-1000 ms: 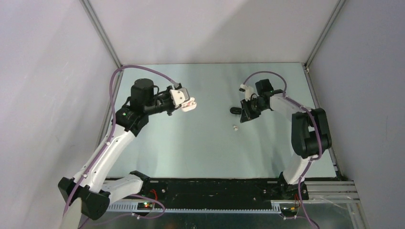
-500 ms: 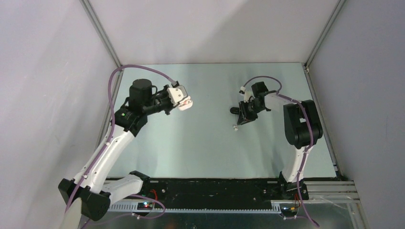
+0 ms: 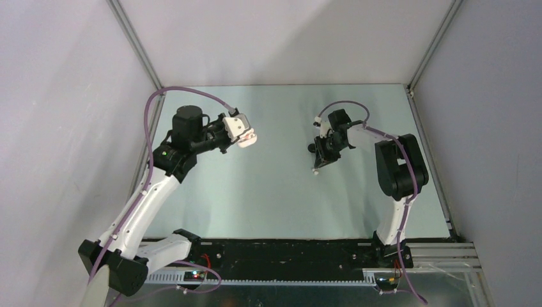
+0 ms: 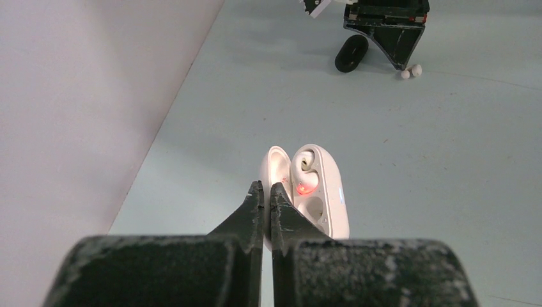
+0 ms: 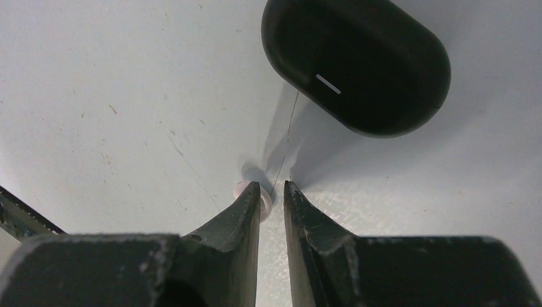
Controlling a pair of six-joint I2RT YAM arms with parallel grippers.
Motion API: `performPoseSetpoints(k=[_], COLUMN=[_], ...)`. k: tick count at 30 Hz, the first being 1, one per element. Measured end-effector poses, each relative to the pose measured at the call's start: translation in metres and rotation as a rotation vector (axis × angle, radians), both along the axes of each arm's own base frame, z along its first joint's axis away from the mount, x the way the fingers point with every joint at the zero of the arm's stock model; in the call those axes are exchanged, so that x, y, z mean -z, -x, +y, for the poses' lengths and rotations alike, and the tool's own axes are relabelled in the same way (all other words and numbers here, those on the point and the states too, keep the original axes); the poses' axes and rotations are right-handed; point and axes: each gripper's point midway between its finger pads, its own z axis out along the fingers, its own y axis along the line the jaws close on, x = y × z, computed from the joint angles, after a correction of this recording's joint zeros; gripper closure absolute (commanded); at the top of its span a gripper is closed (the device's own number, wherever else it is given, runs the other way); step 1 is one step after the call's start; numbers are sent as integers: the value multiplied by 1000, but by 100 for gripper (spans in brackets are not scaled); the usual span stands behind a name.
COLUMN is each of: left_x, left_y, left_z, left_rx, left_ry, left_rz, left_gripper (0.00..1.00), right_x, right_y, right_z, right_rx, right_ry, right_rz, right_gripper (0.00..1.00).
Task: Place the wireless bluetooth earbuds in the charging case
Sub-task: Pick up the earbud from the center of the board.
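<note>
Left hand (image 4: 266, 188): clamped on open white case (image 4: 316, 185), long axis pointing along the fingers.
Right hand (image 5: 273, 190): barely parted, tips at white bud (image 5: 243, 187).

txt: none legible | brands/nos: none | mark: plain white bar (image 5: 328, 84) on blk case (image 5: 377, 70)

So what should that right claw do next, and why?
Probably nudge the right gripper slightly sideways to centre the white earbud before closing. Its jaws stand narrowly apart at the table, and the bud sits against one fingertip rather than squarely in the gap. The left gripper holds the open white case ready.
</note>
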Motion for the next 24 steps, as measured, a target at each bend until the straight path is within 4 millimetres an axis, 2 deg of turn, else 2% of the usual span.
performPoseSetpoints(k=[11, 24], left_x=[10, 11], left_y=[4, 6], left_z=[3, 4], left_rx=[-4, -5], left_ry=[-7, -6], left_rz=[14, 12], left_gripper=[100, 100], right_x=[-1, -2], right_y=[0, 13], right_z=[0, -3], right_rx=[2, -2], right_ry=[27, 20], right_rz=[-14, 5], right_gripper=[74, 74])
